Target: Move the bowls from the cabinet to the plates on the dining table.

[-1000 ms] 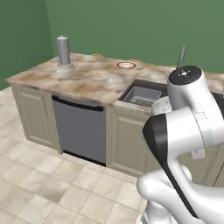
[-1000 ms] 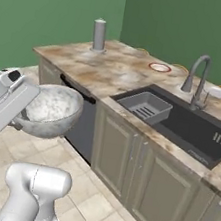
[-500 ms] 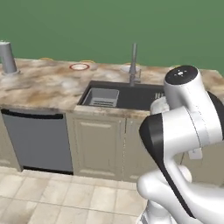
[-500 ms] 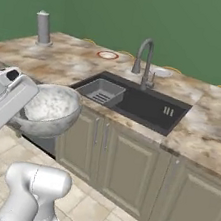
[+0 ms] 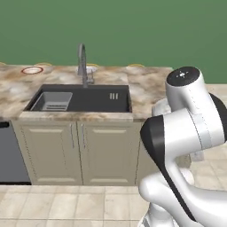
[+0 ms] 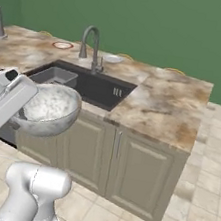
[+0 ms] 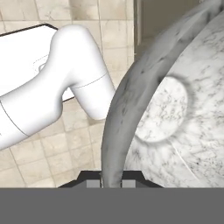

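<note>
Carrying step: the gripper, fingers clamped on the grey speckled bowl's rim, must next reach the far white plate.

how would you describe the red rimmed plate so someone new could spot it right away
Start at the long marbled dining table with the dark sink and tall tap set into it. Look along the back edge, beyond the tap toward the far end: the red-rimmed plate lies flat there. The other plate, just behind the tap, is all white; this one has a thin red ring around its edge.
</note>
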